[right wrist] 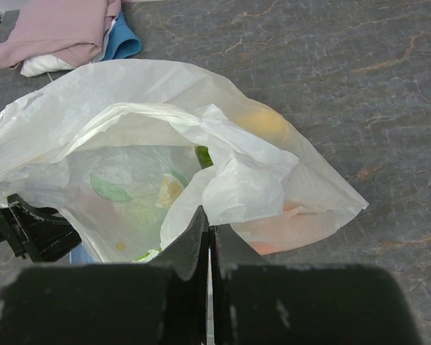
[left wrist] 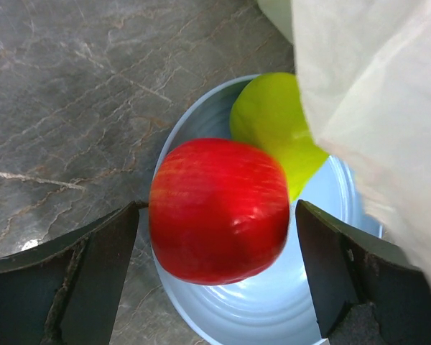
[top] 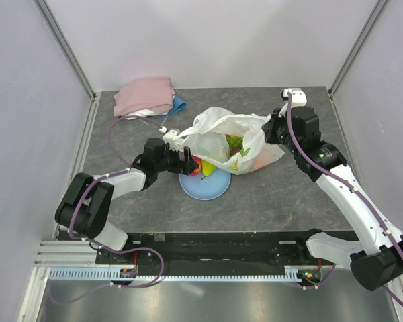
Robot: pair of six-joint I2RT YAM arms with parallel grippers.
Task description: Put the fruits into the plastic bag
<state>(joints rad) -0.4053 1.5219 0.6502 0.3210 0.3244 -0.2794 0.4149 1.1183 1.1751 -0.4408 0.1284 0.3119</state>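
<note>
Your left gripper [left wrist: 217,215] has its fingers spread either side of the red apple [left wrist: 219,205] on the plate [left wrist: 330,190]; right gripper [right wrist: 210,230] is pinched tight on the plastic bag [right wrist: 129,129].

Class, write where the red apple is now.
Left wrist view: the red apple sits on the blue plate, inside the open left pincer, beside the pear.

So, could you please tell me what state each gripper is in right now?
Left gripper: open, jaws on either side of the red apple.
Right gripper: shut, pinching the plastic bag.
</note>
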